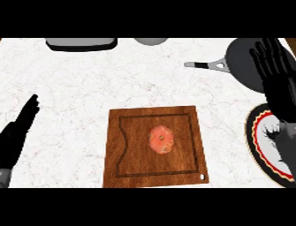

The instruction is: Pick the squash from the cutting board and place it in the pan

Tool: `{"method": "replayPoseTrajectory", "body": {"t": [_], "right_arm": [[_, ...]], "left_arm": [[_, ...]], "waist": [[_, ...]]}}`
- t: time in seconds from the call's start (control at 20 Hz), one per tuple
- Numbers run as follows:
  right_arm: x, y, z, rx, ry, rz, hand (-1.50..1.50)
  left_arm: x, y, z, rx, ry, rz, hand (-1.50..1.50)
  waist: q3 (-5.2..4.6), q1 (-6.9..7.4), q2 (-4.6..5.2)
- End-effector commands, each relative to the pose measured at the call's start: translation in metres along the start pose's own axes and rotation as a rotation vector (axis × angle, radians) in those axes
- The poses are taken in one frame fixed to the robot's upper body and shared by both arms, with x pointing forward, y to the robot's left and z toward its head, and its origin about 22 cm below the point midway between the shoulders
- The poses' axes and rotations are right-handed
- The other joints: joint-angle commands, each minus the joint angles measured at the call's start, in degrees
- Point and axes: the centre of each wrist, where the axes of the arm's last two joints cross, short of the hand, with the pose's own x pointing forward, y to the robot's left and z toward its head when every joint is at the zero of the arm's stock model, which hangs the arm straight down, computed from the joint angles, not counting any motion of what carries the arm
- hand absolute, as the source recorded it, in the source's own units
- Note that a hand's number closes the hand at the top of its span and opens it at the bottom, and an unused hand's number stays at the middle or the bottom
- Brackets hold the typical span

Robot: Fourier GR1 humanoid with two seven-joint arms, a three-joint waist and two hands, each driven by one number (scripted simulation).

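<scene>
Head view: the squash (162, 140) lies at the centre of the cutting board (155, 146), untouched. My right hand (282, 79) is open, fingers straight, over the pan (241, 59); my left hand (13, 134) rests open at the left edge. Risk: the rounded squash may roll if approached off-centre
</scene>
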Motion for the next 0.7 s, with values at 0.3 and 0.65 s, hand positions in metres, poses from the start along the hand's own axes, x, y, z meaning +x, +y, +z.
{"method": "replayPoseTrajectory", "body": {"t": [0.3, 0.65], "right_arm": [[-0.006, 0.084, -0.007, -0.078, -0.172, -0.569, -1.5], [-0.081, 0.096, 0.044, 0.163, -0.019, -0.206, -1.5]], "left_arm": [[-0.01, 0.01, -0.008, 0.095, 0.168, 0.004, 0.0], [-0.008, 0.019, -0.018, 0.132, 0.266, 0.004, 0.0]], "waist": [[3.6, 0.03, -1.29], [0.81, 2.51, -2.59]]}}
